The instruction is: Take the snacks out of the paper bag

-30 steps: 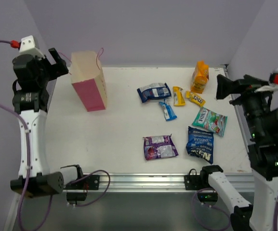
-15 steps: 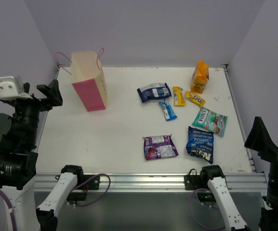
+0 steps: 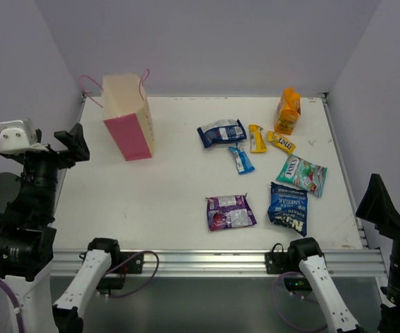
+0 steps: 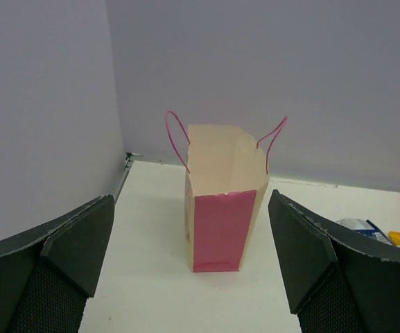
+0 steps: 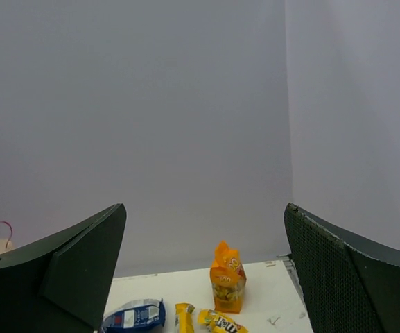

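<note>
The paper bag (image 3: 127, 125) stands upright at the back left of the table, its mouth open at the top and its pink side (image 4: 224, 229) facing my left wrist camera. Several snacks lie spread over the right half: an orange pouch (image 3: 288, 111) standing at the back, a blue wrapper (image 3: 222, 132), a yellow bar (image 3: 256, 138), a teal pouch (image 3: 301, 174), a purple pouch (image 3: 230, 211) and a blue pouch (image 3: 288, 208). My left gripper (image 3: 73, 143) is open and empty, well short of the bag. My right gripper (image 3: 397, 205) is open and empty off the table's right front corner.
Grey walls close in the table at the back and on both sides. A metal rail (image 3: 206, 260) runs along the near edge. A small blue bar (image 3: 241, 159) and a yellow candy pack (image 3: 281, 141) lie among the snacks.
Both arms have drawn back from beside the table toward the near edge. The bag and the snacks lie as before.
</note>
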You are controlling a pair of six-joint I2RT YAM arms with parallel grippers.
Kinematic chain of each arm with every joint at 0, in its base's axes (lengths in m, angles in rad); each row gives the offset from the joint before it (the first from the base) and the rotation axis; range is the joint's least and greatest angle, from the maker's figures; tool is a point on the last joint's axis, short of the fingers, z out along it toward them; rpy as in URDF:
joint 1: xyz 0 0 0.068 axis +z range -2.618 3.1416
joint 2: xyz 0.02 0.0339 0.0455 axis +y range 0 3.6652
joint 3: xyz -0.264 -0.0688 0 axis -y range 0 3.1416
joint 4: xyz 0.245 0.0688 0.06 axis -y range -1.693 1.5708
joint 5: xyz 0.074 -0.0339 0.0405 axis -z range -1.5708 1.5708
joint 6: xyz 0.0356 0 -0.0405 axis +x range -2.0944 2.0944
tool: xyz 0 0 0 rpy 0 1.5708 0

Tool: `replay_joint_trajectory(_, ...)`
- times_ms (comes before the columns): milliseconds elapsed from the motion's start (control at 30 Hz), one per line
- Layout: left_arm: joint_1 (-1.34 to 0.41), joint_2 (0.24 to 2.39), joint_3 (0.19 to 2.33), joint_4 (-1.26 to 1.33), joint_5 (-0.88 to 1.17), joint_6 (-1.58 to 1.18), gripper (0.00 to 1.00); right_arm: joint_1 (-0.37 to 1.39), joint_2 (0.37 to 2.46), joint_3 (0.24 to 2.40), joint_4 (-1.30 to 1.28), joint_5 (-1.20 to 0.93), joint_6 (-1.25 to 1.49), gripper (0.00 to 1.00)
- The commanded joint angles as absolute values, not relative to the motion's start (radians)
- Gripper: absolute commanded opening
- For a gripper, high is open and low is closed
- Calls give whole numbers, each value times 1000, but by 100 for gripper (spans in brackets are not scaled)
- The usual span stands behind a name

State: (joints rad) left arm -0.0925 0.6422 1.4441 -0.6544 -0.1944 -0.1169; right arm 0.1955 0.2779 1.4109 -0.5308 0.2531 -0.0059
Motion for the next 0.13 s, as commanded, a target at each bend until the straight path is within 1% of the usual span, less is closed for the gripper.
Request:
replay_joint_trajectory(0, -98, 655, 1428, -646, -184, -117, 100, 196, 284, 1401, -520, 265, -23, 99)
replay_joint_trajectory(100, -98, 652, 1416, -652, -183, -118, 100, 199, 282, 1388, -528, 252, -11, 99)
